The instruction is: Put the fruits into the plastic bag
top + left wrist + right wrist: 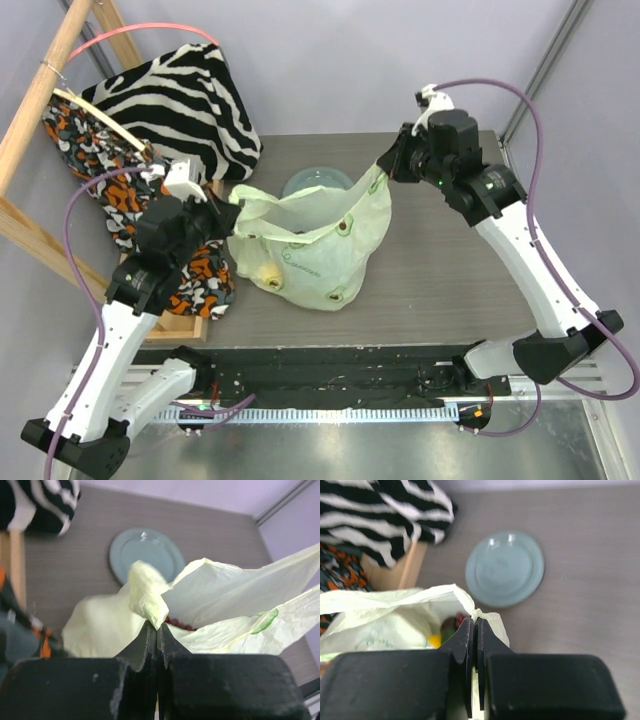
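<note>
plastic bag sits mid-table, pale green with avocado prints, mouth up and pulled open between the two arms. fruits are down inside it: right wrist view shows a yellow fruit, something green beside it and a dark red piece above; too blurred to name each one. left wrist view shows a strip of dark red grapes just behind the pinched rim. from the top a yellowish lump shows through the bag's near-left wall.

left gripper is closed tight, fingers pressed together on a bunched fold of the bag's left rim. right gripper is likewise clamped, pinching the bag's right rim and holding it raised; the film runs taut up to it.

grey-blue plate lies on the table just behind the bag, partly hidden by it. zebra-striped cloth sits back-left, with an orange patterned cloth on a wooden frame along the left edge.
</note>
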Motion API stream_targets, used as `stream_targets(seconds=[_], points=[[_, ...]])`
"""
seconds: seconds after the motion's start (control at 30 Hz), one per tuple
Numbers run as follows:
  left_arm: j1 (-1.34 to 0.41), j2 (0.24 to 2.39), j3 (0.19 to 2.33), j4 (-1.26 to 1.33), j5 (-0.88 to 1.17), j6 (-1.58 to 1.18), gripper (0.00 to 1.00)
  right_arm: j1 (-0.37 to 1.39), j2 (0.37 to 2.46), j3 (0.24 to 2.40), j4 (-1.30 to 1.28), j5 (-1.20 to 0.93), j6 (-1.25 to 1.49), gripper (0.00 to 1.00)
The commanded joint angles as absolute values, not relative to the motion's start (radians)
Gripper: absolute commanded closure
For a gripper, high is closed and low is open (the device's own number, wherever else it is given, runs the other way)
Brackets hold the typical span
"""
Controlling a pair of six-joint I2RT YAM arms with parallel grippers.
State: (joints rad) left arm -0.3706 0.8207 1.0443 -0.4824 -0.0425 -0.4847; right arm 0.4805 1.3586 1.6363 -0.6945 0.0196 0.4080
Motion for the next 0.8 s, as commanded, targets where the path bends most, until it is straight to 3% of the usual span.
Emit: stream_targets(seconds=[0.0,0.2,0.47,0.77], points=[[-0.365,0.882,1.238,-0.436,0.044,-0.422,1.00,0.479,1.368,1.906,-0.692,0.138,0.295,0.99],[-0.365,0.922,1.394,-0.449,0.093,-0.445,1.00,0.477,1.362,2.016,-0.715,0.230,0.218,0.99],[-0.365,0.933,1.255,-0.419,0.127,-0.498,1.00,0.460,1.318,1.732,-0.712,0.310,0.244,0.99],[-0.365,0.953,1.209,-0.422,0.110,-0.497,1.00,0.448,1.302,1.681,-0.707,0.345,0.267,0.99]])
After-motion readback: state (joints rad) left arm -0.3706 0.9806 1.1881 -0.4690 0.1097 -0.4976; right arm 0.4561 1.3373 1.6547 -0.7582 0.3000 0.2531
